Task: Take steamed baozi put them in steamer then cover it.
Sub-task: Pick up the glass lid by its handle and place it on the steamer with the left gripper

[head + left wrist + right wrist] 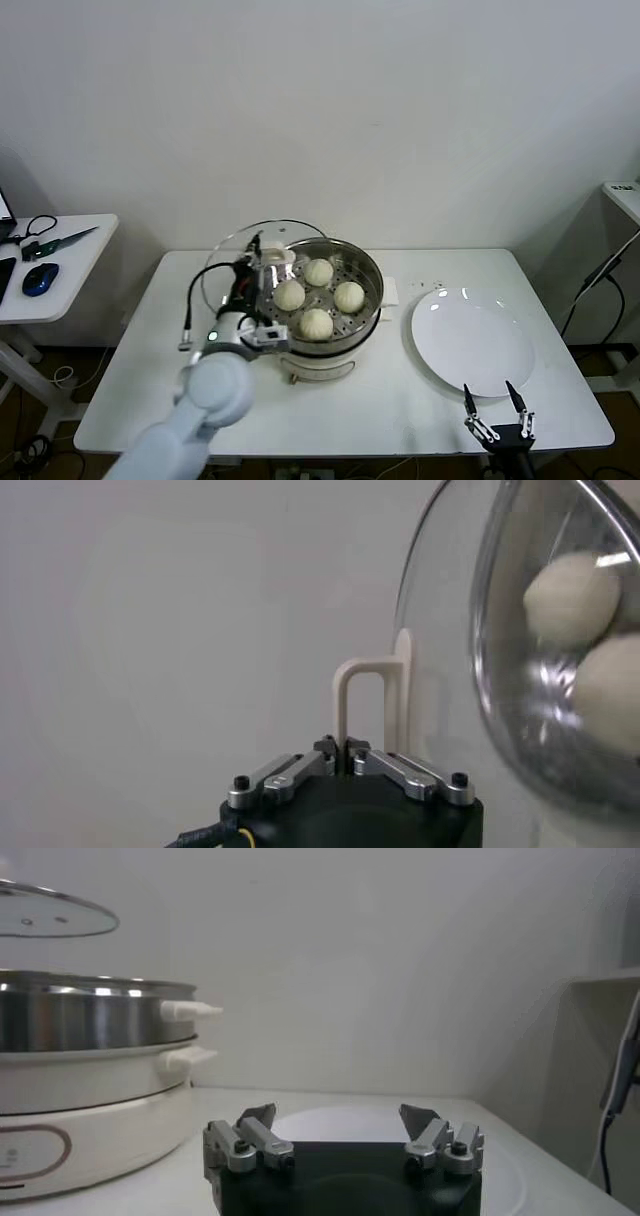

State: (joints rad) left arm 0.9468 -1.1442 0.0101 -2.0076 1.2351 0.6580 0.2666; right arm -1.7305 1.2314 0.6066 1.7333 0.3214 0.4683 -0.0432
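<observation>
White wall backs a white rectangular surface (pixel 130 400) where the round stainless-steel steamer (pixel 368 262) sits on its cream-white electric pot, towards the far middle. Four off-white domed baozi (pixel 318 272) lie on its perforated floor. My left pincer (pixel 344 748) is clamped together on the cream-white handle (pixel 365 700) of the round clear glass cover (pixel 225 260), which I hold tilted just beside the steamer's left rim, overlapping it slightly.

Only the left wrist view shows the grip itself: the fingers closed on the thin handle loop, with two buns seen through the curved glass. The head view gives the layout but hides that contact behind my arm. From the right wrist view, the steamer's side handles and the cover raised above its rim show in profile.

My right pincer (pixel 496 408) hangs at the near right edge of the surface, fingers wide apart and holding nothing, just before the flat round white plate (pixel 472 342). Bare surface lies along the near edge between my arms.
</observation>
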